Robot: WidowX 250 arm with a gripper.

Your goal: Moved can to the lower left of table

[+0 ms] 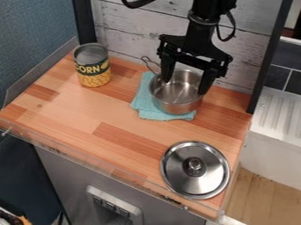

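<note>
Awaiting its entire move to the lower left of the surface (76, 115), the can (92, 66) stood upright at the upper left while the pincer (185, 87) hung spread and empty over the pot (176, 104).

On the table (70, 114), as the camera sees it, the can (93, 72) stands upright at eleven o'clock, close to the wall (126, 26) behind. The cloth (142, 100) lies between one and two, with the pot (179, 100) on it, its handle pointing to eleven; cloth edges show from the pot's six to its ten o'clock. The lid (179, 178) lies knob up between four and five, in front of the pot, well apart from it.
</note>
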